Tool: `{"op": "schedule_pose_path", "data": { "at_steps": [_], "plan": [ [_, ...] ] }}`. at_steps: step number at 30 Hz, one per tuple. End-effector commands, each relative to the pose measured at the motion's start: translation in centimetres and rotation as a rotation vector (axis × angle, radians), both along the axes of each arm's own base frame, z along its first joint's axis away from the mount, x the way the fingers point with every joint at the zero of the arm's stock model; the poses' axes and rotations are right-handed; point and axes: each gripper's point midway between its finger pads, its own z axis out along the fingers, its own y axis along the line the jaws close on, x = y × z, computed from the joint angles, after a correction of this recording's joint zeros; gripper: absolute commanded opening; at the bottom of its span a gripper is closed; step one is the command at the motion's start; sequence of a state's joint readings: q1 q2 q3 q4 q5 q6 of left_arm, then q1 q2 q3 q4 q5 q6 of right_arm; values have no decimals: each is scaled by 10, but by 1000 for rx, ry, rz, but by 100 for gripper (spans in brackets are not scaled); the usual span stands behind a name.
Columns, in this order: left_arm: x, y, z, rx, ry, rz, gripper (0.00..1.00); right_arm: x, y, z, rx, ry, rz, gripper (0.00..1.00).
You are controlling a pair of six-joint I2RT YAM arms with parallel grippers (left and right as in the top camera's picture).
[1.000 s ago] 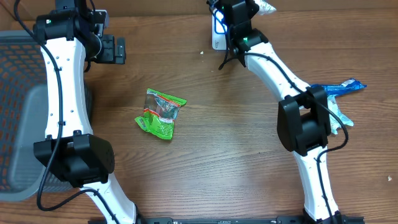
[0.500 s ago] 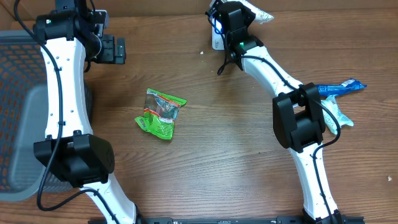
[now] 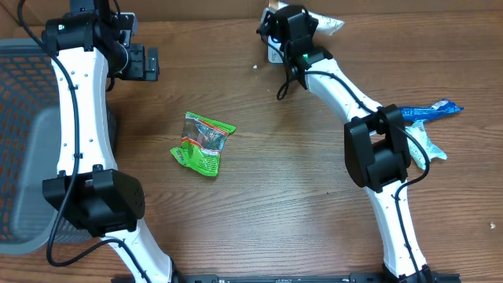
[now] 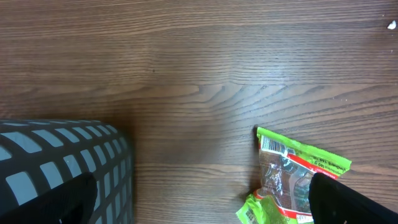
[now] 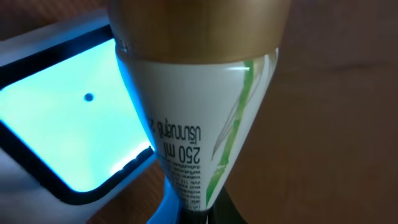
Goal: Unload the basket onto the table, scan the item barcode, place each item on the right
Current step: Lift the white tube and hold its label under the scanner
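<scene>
My right gripper (image 3: 288, 25) is shut on a white tube with a gold cap (image 5: 199, 118) at the far edge of the table. The tube's flat white tail (image 3: 327, 23) sticks out to the right of the gripper. In the right wrist view the tube, printed with 250 ml and green stripes, hangs close over the scanner's glowing cyan window (image 5: 68, 118). From overhead, only a white edge of the scanner (image 3: 273, 53) shows under the gripper. My left gripper (image 3: 148, 63) is open at the far left, with nothing between its fingers (image 4: 348, 202).
A green snack packet (image 3: 203, 143) lies mid-table, also in the left wrist view (image 4: 298, 171). A grey mesh basket (image 3: 20, 118) stands at the left edge. A blue packet (image 3: 428, 112) and a white one (image 3: 431, 149) lie at the right.
My right gripper has shifted slightly left and turned with the tube over the scanner, now covering the blue glow seen from overhead. The left arm has not moved.
</scene>
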State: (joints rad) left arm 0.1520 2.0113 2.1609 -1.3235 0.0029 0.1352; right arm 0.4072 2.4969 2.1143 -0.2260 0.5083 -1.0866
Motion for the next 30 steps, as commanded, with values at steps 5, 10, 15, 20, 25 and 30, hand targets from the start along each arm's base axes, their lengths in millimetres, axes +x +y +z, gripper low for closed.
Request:
{"op": "schedule_pose_path", "data": {
  "at_steps": [5, 10, 15, 20, 25, 30],
  "plan": [
    [-2, 0, 21, 20, -48, -19, 100, 8, -2, 20, -14, -52, 24, 4],
    [-2, 0, 21, 20, -49, -19, 100, 14, -4, 31, 5, -100, 16, 4],
    [-2, 0, 21, 20, -49, -19, 100, 19, -3, 46, 24, -167, 1, 4],
    [-2, 0, 21, 20, -48, -19, 100, 21, 2, 59, 31, -225, -8, 4],
    [-2, 0, 21, 20, -48, -19, 100, 21, 2, 55, -62, -206, 29, 4],
    [-2, 0, 21, 20, -48, -19, 100, 21, 2, 51, -69, -200, 31, 4]
  ]
}}
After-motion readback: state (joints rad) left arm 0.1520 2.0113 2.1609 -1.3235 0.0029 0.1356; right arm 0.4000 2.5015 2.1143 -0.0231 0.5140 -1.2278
